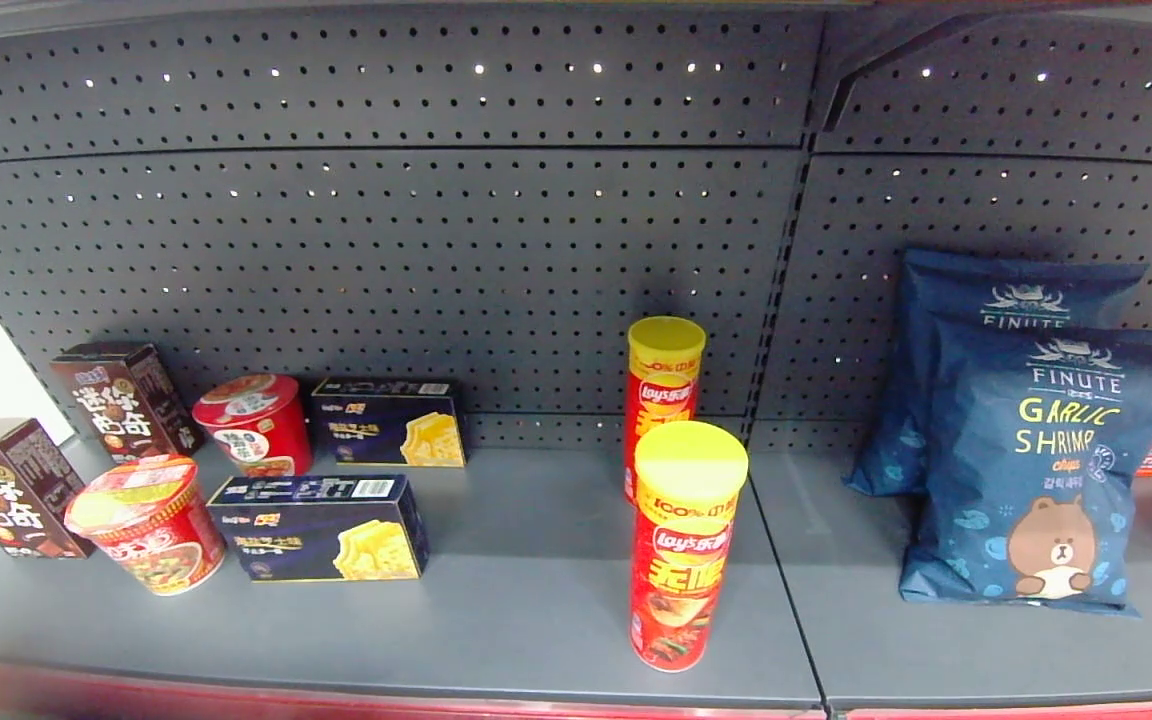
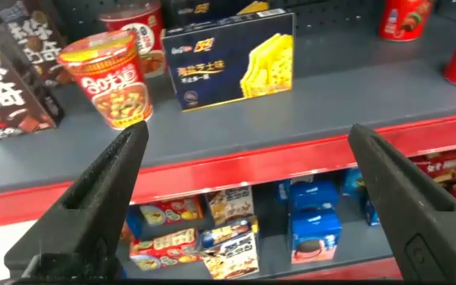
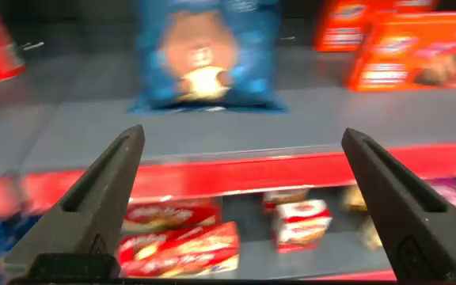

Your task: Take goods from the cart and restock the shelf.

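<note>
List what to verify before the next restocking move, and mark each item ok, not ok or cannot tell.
1. Left hand open and empty: ok, spread wide with nothing in it.
2. Right hand open and empty: ok, also spread wide with nothing in it.
3. Free room on the shelf: ok, a bare stretch lies between the front dark blue box and the front chip can.
4. Stock beside that stretch steady: ok, the front chip can stands upright and the front dark blue box sits flat on its long side.
5. Cart within reach, with goods left in it: cannot tell.
</note>
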